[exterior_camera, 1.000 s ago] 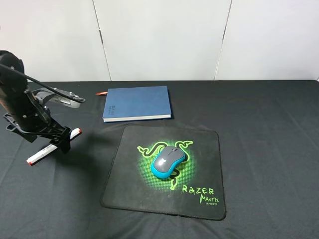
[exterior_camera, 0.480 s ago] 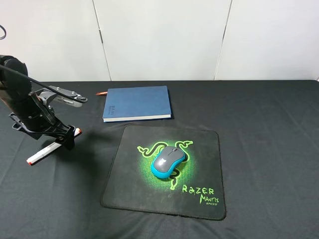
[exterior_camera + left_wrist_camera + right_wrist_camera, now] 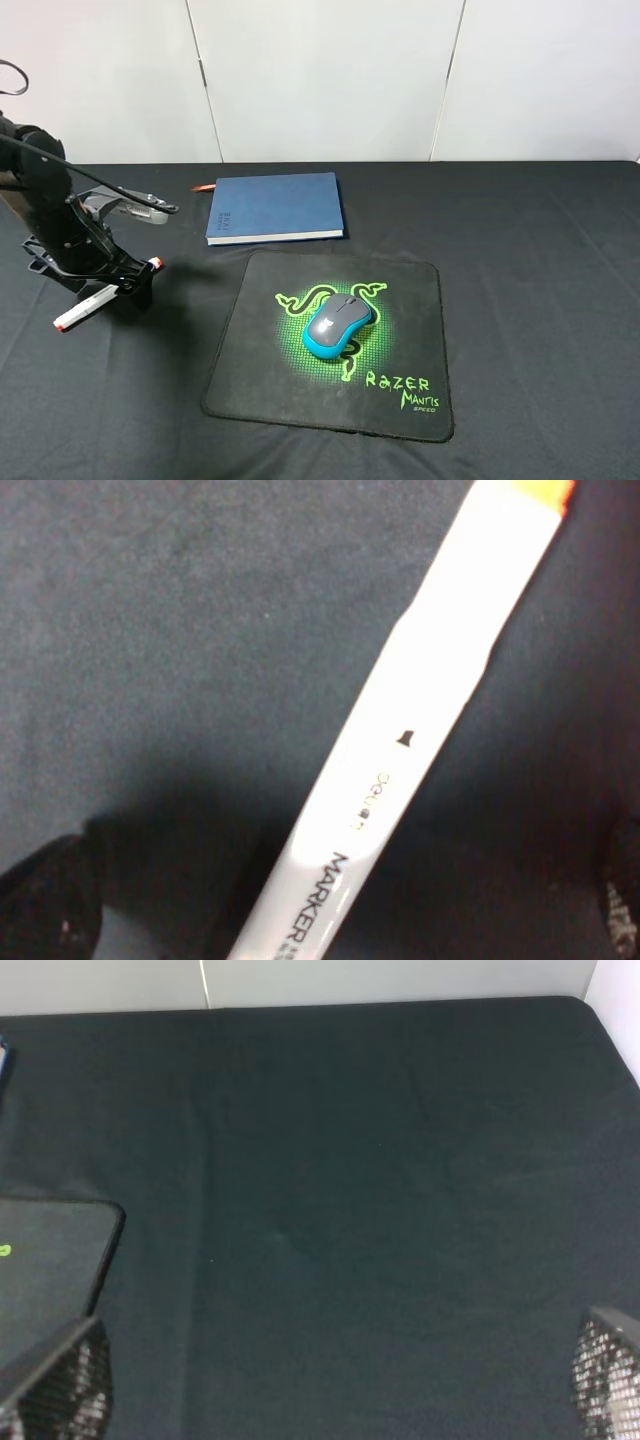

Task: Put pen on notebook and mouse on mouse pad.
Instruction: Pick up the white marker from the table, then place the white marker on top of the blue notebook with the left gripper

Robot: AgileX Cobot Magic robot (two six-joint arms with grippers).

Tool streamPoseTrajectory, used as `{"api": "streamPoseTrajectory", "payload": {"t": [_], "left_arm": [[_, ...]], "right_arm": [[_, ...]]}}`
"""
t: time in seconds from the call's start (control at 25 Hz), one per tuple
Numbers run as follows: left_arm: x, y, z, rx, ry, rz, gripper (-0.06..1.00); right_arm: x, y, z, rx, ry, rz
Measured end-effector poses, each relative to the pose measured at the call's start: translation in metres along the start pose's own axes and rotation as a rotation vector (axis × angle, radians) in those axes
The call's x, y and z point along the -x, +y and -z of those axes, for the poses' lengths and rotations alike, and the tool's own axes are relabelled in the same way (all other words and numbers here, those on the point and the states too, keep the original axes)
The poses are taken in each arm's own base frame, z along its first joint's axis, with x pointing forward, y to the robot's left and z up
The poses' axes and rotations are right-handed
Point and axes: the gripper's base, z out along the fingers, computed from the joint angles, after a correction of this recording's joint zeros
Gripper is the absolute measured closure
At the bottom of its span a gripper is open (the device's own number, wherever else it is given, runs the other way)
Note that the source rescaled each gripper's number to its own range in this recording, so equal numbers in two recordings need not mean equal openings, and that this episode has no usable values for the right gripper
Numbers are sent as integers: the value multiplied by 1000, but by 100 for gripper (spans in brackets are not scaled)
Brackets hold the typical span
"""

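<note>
Left gripper (image 3: 128, 284) is hanging low over the pen (image 3: 84, 309) at the left edge of the exterior frame, jaws standing wide apart, one on each side of the barrel. Wrist view is showing dark cloth between each jaw and the pen, so nothing is being gripped; whether the jaw tips are touching the cloth, cannot tell.

Pen is lying flat on the black tablecloth (image 3: 540, 300), slanting from lower left up to the right. Thick white barrel, red-orange tip at each end. Up close, black lettering reading "MARKER" is running along the barrel, with a small printed mark further along. Pen is sitting left of the mouse pad (image 3: 262, 385) and below-left of the notebook (image 3: 275, 206), well apart from both.

Notebook, dark blue with white page edges, is lying closed at upper centre, a red-orange ribbon (image 3: 203, 187) sticking out at its left end.

Mouse (image 3: 338, 326), grey top and teal rim, is sitting on the pad's green snake logo, centre frame.

Right gripper (image 3: 330, 1385) is showing only in its own wrist view: jaws spread wide, nothing between them, bare cloth beneath.
</note>
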Motion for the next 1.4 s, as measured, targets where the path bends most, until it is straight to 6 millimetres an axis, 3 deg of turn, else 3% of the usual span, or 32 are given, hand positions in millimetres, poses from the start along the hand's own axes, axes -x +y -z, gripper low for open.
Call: {"api": "streamPoseTrajectory", "payload": {"t": [0.2, 0.6, 0.88, 1.0, 1.4], "left_arm": [[0, 0, 0, 0, 2, 0, 18], [-3, 0, 0, -5, 38, 0, 94], [-6, -1, 1, -10, 67, 0, 94], [-6, 0, 10, -14, 107, 1, 94], [22, 6, 96, 8, 69, 1, 94]], "right_arm": [[0, 0, 0, 0, 0, 0], [0, 0, 0, 0, 0, 0], [0, 0, 0, 0, 0, 0], [0, 0, 0, 0, 1, 0], [0, 0, 0, 0, 1, 0]]}}
